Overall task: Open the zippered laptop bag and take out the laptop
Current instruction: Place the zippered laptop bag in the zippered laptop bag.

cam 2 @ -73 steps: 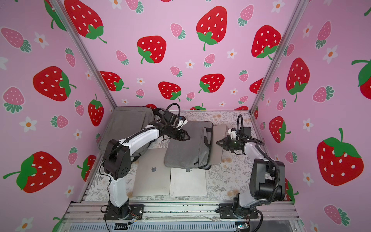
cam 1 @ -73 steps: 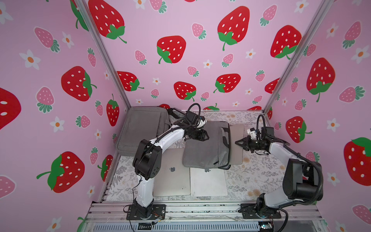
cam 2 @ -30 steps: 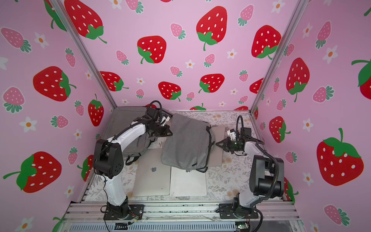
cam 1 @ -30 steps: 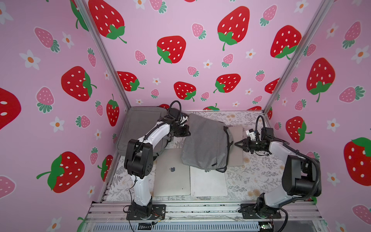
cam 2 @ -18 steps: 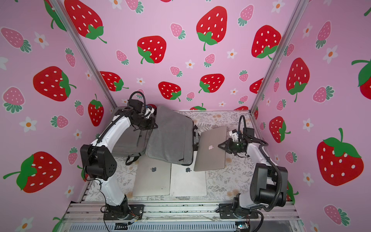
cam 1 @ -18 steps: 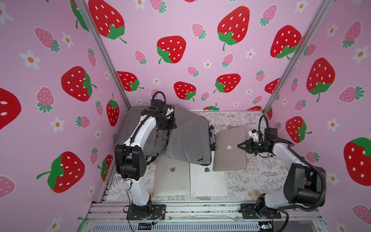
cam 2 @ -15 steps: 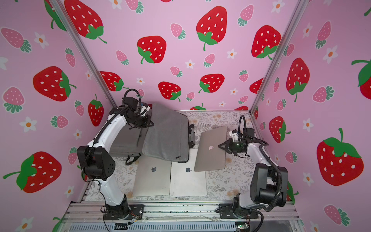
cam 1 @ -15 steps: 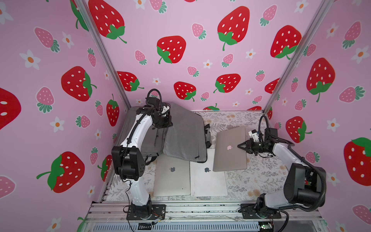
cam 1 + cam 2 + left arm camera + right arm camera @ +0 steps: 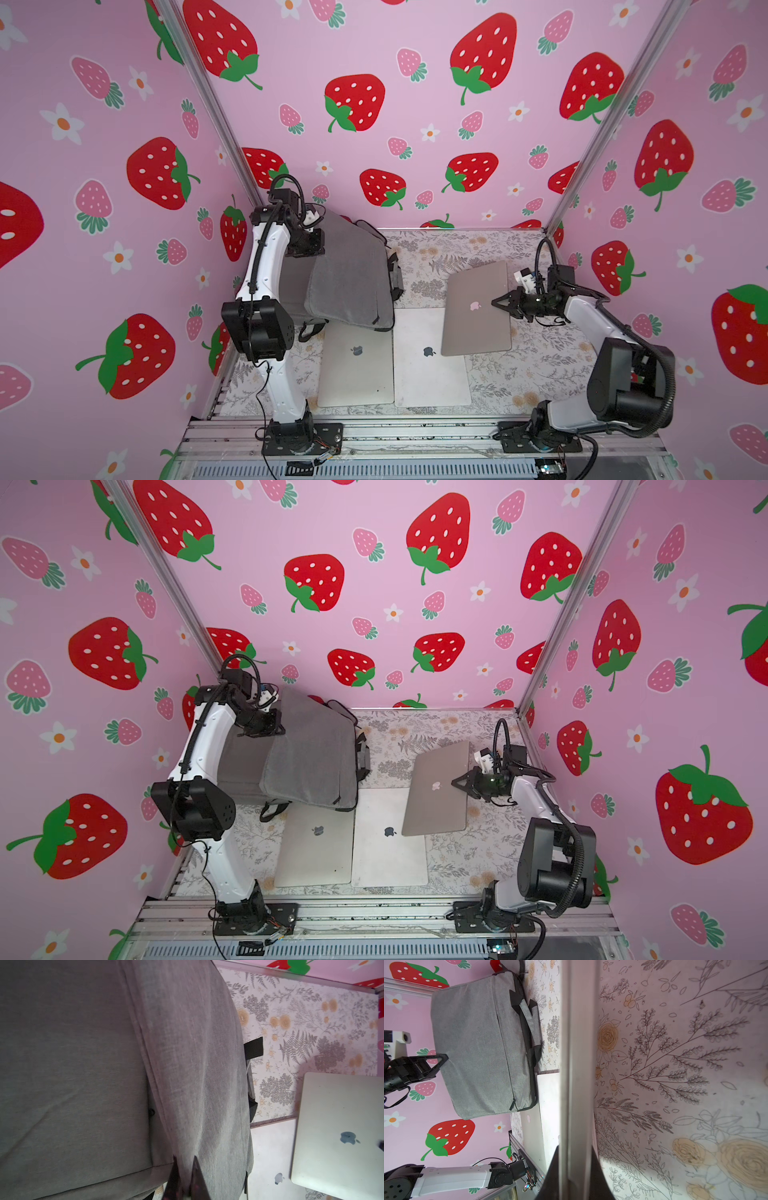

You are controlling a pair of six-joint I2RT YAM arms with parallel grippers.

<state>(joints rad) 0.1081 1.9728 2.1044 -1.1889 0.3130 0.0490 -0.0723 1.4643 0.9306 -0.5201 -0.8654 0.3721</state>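
No readable words, Apple logo (image 9: 474, 306) on the right laptop (image 9: 478, 332), likewise on the left laptop (image 9: 356, 374) and middle laptop (image 9: 432, 374).

Silver laptop (image 9: 355, 374), white laptop (image 9: 430, 378) just beside it, floral tablecloth (image 9: 540, 365), strawberry walls (image 9: 415, 137)

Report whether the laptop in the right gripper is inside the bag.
Out: the laptop is apart from the lifted grey bag, right gripper clamping its edge.
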